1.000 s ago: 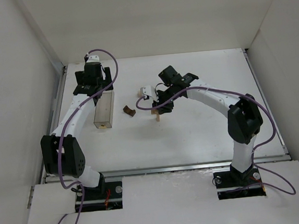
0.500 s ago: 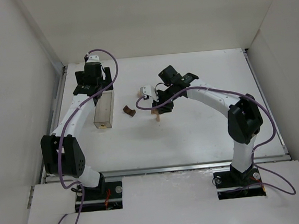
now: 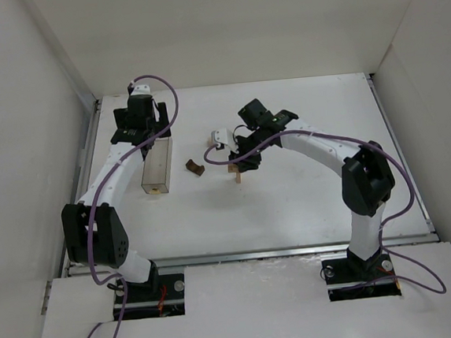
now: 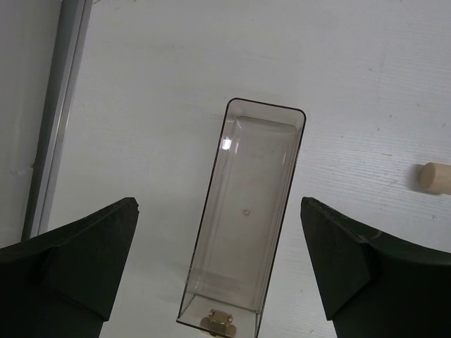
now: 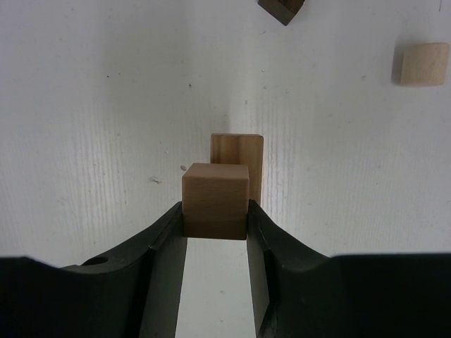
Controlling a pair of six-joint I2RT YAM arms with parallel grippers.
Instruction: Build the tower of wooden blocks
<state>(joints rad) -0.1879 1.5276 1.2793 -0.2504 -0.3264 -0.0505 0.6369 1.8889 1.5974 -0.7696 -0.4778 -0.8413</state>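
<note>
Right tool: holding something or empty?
Holding: the right tool pinches a pale tan wooden cube by two opposite sides.

The white table [image 3: 307,201], edged by a metal rail [image 4: 60,91] down its left side, carries a clear plastic box [image 3: 156,165] lying lengthwise left of centre in the top view, with a small tan piece [image 4: 217,321] showing at its lower end. Just right of the box lies a dark brown arch block [image 3: 195,168], and further right, near the frame's centre and apart from it, a pale tan post [image 3: 236,174] stands upright. A small pale block [image 5: 421,63] lies alone at the upper right of the right wrist view.
</note>
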